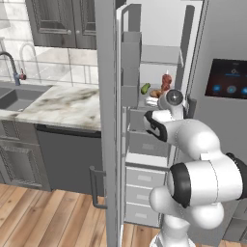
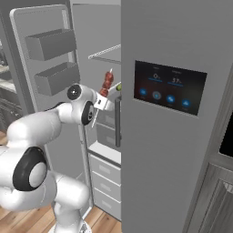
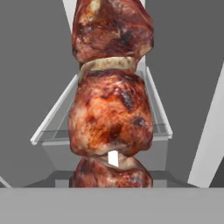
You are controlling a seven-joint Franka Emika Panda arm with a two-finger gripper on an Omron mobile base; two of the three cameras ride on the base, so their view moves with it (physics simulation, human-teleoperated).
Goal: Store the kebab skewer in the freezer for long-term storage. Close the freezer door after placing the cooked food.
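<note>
The kebab skewer (image 2: 108, 82), with red-brown meat chunks, stands upright with my gripper (image 2: 103, 98) shut on its lower end. It is just inside the open freezer (image 1: 159, 62), over a white shelf. From the left base the skewer (image 1: 166, 80) shows above my hand, with the gripper (image 1: 167, 92) below it. In the hand view the meat (image 3: 111, 113) is close up, and a glass shelf (image 3: 52, 127) lies behind it. The freezer door (image 2: 22, 54) stands wide open to the left, with grey bins (image 2: 50, 43) on its inner face.
A green item (image 1: 145, 88) and an orange one (image 1: 155, 93) lie on the freezer shelf. Grey drawers (image 1: 142, 185) fill the freezer's lower part. The fridge door with the black touchscreen (image 2: 168, 86) is shut on the right. A marble counter (image 1: 62, 106) with a sink (image 1: 14, 96) lies left.
</note>
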